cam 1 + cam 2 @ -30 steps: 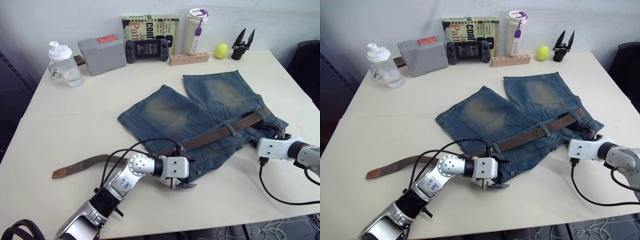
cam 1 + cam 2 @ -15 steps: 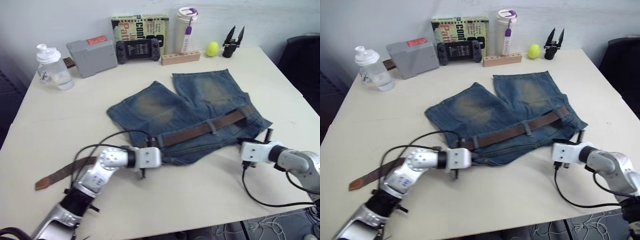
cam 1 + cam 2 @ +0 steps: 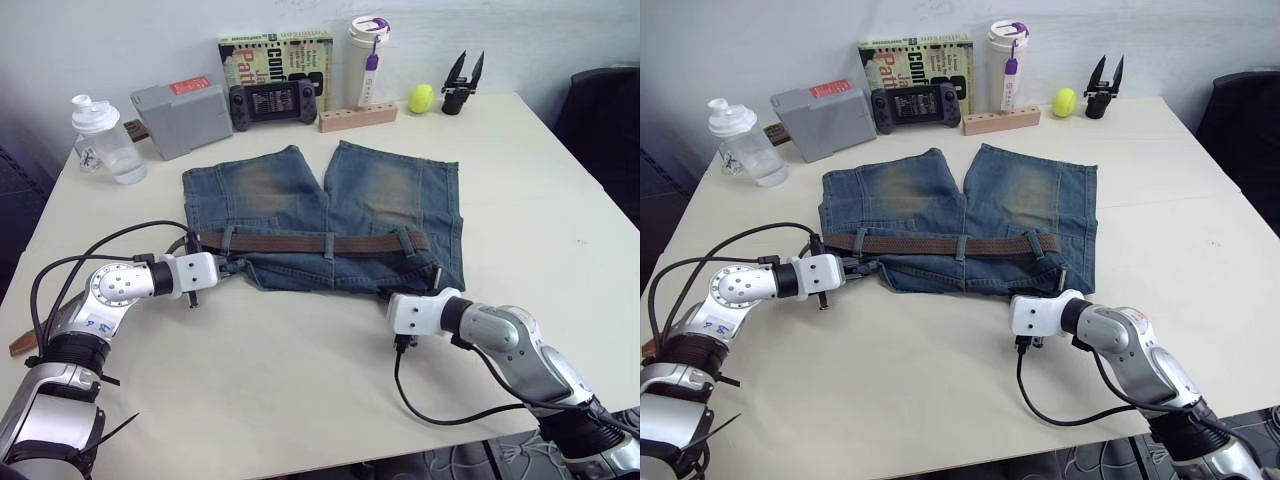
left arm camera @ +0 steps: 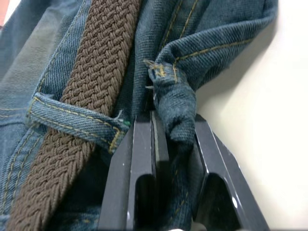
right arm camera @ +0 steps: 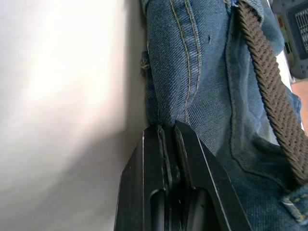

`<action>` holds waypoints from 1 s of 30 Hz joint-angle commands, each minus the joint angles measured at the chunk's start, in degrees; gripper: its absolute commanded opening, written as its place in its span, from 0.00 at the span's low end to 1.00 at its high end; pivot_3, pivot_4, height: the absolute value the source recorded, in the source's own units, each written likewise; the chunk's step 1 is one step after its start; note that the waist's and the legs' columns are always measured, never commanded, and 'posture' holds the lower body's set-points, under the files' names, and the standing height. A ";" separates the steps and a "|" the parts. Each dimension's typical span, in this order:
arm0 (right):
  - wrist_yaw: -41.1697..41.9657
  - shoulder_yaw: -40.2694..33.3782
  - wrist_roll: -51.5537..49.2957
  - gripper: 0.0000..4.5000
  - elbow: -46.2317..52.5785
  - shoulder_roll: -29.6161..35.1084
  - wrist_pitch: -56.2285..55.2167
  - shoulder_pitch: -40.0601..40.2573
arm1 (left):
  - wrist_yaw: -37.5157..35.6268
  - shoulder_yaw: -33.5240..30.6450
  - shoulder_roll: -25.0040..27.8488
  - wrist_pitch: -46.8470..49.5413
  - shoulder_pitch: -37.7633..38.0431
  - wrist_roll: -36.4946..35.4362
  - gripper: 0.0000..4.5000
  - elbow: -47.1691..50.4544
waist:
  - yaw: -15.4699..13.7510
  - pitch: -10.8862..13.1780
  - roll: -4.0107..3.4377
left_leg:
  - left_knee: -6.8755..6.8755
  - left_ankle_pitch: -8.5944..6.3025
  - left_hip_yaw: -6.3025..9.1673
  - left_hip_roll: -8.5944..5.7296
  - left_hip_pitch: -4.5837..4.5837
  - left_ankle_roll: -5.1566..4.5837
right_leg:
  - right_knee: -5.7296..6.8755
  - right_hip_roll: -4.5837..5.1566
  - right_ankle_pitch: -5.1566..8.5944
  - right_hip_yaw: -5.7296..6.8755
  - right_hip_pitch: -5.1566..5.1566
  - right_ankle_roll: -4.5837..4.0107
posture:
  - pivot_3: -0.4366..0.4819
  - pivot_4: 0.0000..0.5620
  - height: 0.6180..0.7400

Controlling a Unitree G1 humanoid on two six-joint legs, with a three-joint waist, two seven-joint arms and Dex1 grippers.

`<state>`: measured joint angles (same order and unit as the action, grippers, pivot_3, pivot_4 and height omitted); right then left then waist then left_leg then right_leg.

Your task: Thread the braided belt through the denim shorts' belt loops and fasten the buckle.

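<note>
Jaws pinching denim shorts (image 3: 320, 215) — cream table (image 3: 300, 390)

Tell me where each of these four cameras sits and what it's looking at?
Head eyes: look forward and down at the denim shorts on the table; both arms show.
Left wrist: looks along the left claw, pinching denim beside the braided belt.
Right wrist: looks along the right claw, pinching the shorts' edge.
Shared: shorts and belt.

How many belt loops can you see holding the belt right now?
3 belt loops over the braided belt: near the left end, mid-waistband, near the right end. Others may be hidden.
</note>
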<state>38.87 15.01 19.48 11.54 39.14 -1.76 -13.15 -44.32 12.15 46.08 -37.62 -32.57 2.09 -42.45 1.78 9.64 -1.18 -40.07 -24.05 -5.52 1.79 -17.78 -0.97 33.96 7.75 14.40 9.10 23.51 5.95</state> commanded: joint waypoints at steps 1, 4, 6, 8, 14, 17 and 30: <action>0.26 -3.36 -0.48 0.16 -0.41 1.20 3.93 1.00 | -4.06 -2.82 1.28 3.35 7.40 -2.92 0.15 -1.47 | 0.24 -0.01 -0.02 | 0.01 0.00 -0.03 0.01 -0.04 0.00 | 0.03 0.00 0.01 0.00 0.06 -0.02 | 0.48 0.27 0.85; 1.01 -5.37 -2.17 0.44 0.40 2.08 4.90 1.74 | -5.18 -4.79 0.60 6.22 11.38 -6.17 0.43 5.63 | 0.45 -0.01 -0.02 | 0.04 0.00 -0.05 0.04 -0.17 0.00 | 0.03 -0.01 0.02 0.02 0.19 -0.03 | 0.48 0.27 0.85; 1.15 -6.79 -3.06 0.64 1.83 2.72 5.12 2.36 | -4.02 -5.86 0.57 7.73 13.34 -5.71 0.61 9.59 | -0.10 -0.02 -0.02 | 0.02 0.00 0.02 0.01 -0.21 0.00 | 0.01 0.02 0.02 0.04 0.18 -0.03 | 0.48 0.27 0.85; 1.64 -8.23 -4.33 0.87 3.63 3.43 5.30 3.50 | -4.20 -7.11 0.42 9.38 15.06 -6.47 0.81 13.45 | -0.34 -0.02 -0.01 | -0.02 -0.01 0.03 -0.01 -0.23 -0.01 | -0.01 0.04 0.01 0.04 0.17 -0.02 | 0.48 0.27 0.85; 3.44 -13.93 -6.46 1.00 6.19 8.58 4.15 7.50 | -3.16 -9.71 -0.87 13.55 18.39 -7.25 0.97 23.95 | -0.99 -0.01 -0.01 | -0.01 -0.04 0.15 -0.04 -0.36 -0.07 | -0.12 0.10 0.01 0.12 0.16 0.01 | 0.48 0.27 0.85; 3.24 -15.34 -6.02 1.00 4.80 10.03 5.19 8.25 | -1.41 -8.97 -1.24 13.57 18.17 -3.93 0.97 24.39 | -1.61 0.00 -0.01 | -0.04 -0.04 0.13 -0.07 -0.38 -0.07 | -0.12 0.12 -0.01 0.09 0.16 0.05 | 0.48 0.27 0.85; 2.65 -13.09 -7.73 1.00 -2.08 7.41 12.74 7.70 | 6.43 -5.03 -2.27 12.75 12.65 8.66 0.78 15.21 | -2.96 -0.70 -0.09 | -0.09 0.00 0.18 -0.02 -0.15 -0.09 | -0.01 0.19 -0.01 0.06 -0.26 0.04 | 0.48 0.27 0.85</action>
<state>42.16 0.30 9.68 12.43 46.30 11.10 -6.04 -40.04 5.64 43.77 -26.57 -20.24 5.43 -21.61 -1.18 8.94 -1.27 -40.16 -24.04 -5.35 1.79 -17.89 -1.07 33.94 7.97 14.39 9.15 23.23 5.99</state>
